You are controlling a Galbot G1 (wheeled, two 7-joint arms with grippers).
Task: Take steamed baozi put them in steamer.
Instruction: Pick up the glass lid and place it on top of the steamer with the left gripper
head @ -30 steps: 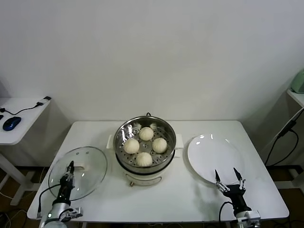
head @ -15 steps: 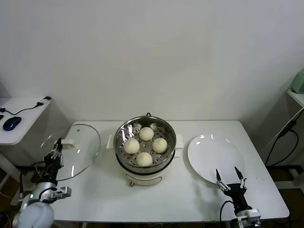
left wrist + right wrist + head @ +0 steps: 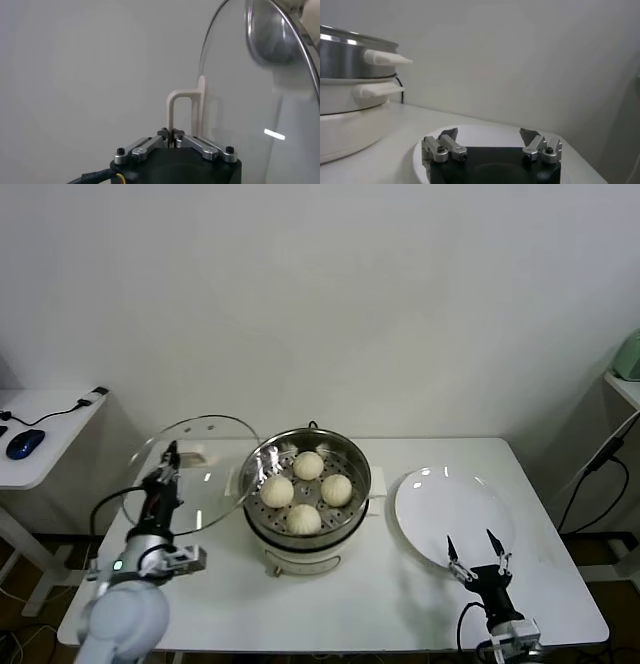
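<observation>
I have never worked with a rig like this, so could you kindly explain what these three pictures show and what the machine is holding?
This is a two-armed robot. The large picture comes from a camera on its head, looking down at a white table; the other two come from cameras on its wrists.

On the table stands a steel steamer with four steamed baozi inside, and beside it, on the robot's right, an empty white plate.

The left hand is shut on the white handle of a round glass lid, holding it tilted in the air next to the steamer. The right hand is open and holds nothing, low over the plate's near edge.
</observation>
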